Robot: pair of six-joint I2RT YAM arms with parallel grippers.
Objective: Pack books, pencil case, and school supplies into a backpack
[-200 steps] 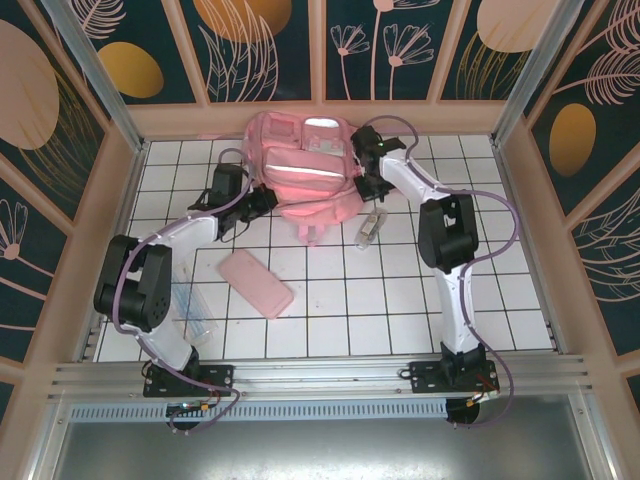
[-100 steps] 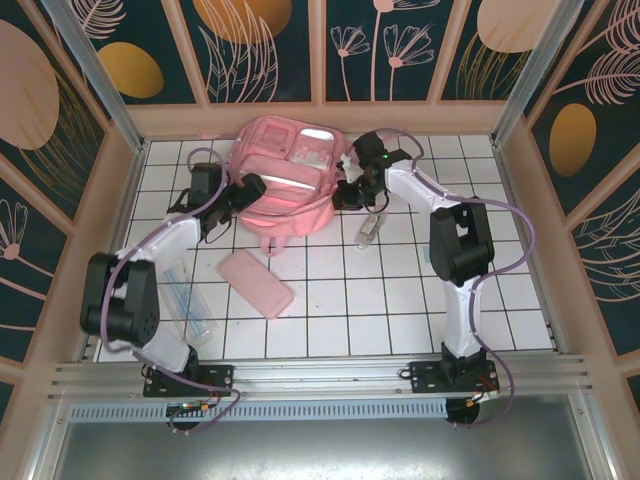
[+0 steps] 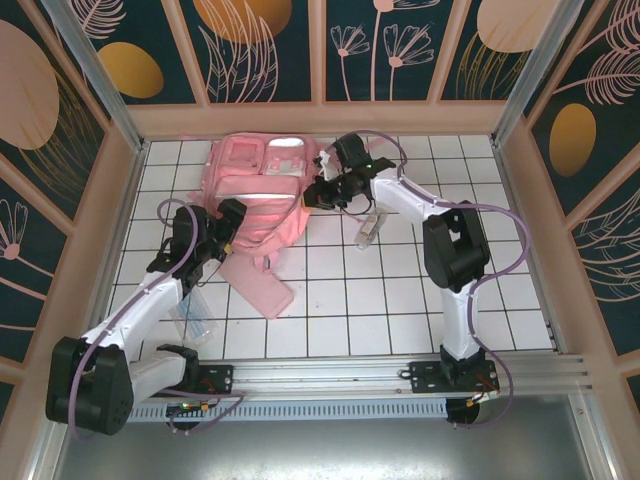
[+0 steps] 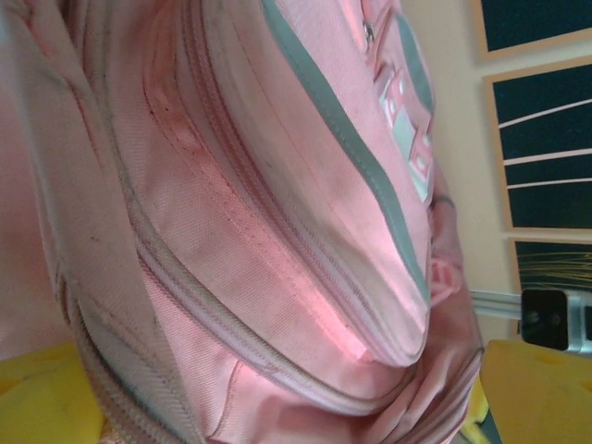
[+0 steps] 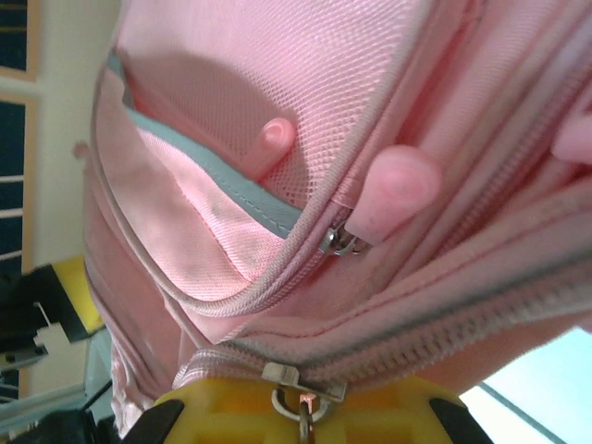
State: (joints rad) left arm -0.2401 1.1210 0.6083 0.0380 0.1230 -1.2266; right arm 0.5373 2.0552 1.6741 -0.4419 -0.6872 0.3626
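Note:
The pink backpack (image 3: 255,185) lies at the back left of the table and is pressed close against both wrist cameras (image 4: 277,231) (image 5: 277,74). My right gripper (image 3: 316,192) (image 5: 305,412) is shut on a metal zipper pull (image 5: 302,418) at the backpack's right side. At the backpack's near left edge, my left gripper (image 3: 232,222) (image 4: 287,379) has its yellow fingers (image 4: 42,393) wide apart, with backpack fabric bulging between them. The flat pink pencil case (image 3: 262,288) lies just in front, partly under the backpack's lower edge. A narrow transparent box (image 3: 192,312) lies beside my left arm. The book is out of view.
A clear plastic piece (image 3: 368,230) lies on the white tiles right of the backpack, under my right forearm. Wooden walls close in the back and both sides. The near middle and right tiles are open floor.
The backpack has slid left and toward the front, turning as it went. Both grippers travelled left with it, and my left arm drew back toward the near left.

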